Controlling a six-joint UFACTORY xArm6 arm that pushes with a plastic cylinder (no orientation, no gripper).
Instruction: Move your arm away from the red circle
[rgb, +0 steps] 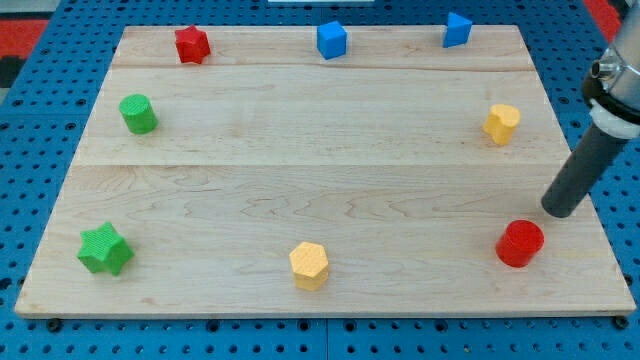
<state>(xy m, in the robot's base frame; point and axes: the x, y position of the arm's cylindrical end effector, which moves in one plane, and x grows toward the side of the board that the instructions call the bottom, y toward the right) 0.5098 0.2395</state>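
Observation:
The red circle (520, 243) is a short red cylinder near the board's bottom right corner. My tip (561, 210) is the lower end of a dark rod that comes in from the view's right edge. The tip stands just above and to the right of the red circle, a small gap apart, not touching it. No other block is close to the tip.
On the wooden board (320, 140): a yellow heart (502, 123) at the right, a yellow hexagon (309, 265) at the bottom middle, a green star (105, 249), a green cylinder (138, 114), a red star (191, 44), and two blue blocks (331, 39) (457, 29) along the top.

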